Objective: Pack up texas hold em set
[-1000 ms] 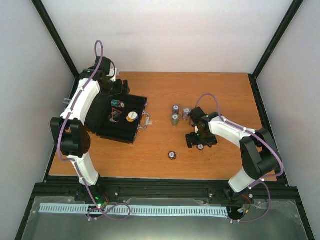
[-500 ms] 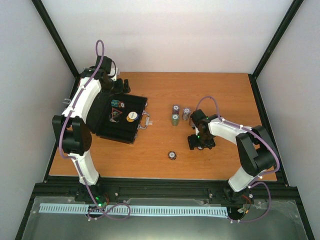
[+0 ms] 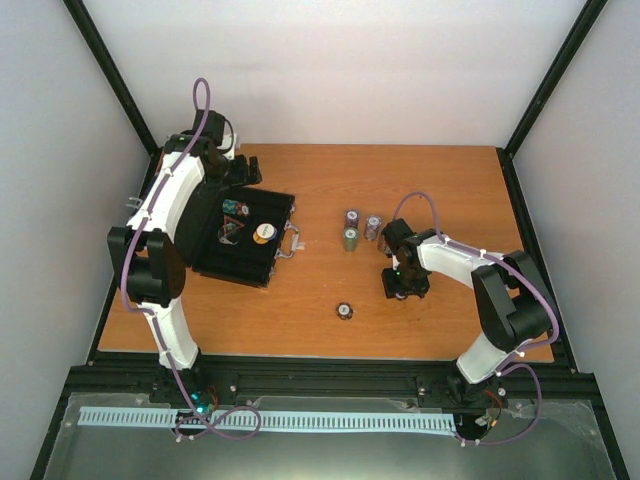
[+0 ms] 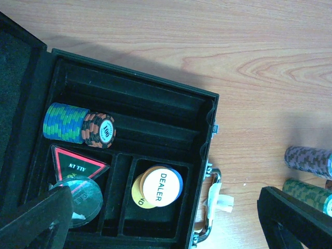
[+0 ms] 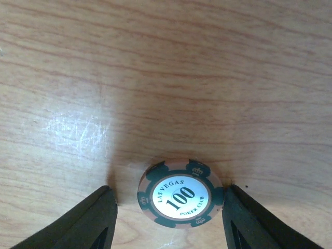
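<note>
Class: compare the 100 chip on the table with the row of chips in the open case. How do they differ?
The loose chip lies flat, face up, on the table; the row rests on edge inside the case. The loose chip sits alone; the row holds many, blue-green then reddish. Both show a 100 face.

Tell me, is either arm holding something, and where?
Nothing yet. Fingers of the right gripper flank a 100 poker chip lying flat, gap showing; the left gripper is open, empty.

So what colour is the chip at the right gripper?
The chip is pink with dark green edge spots; right wrist view.
</note>
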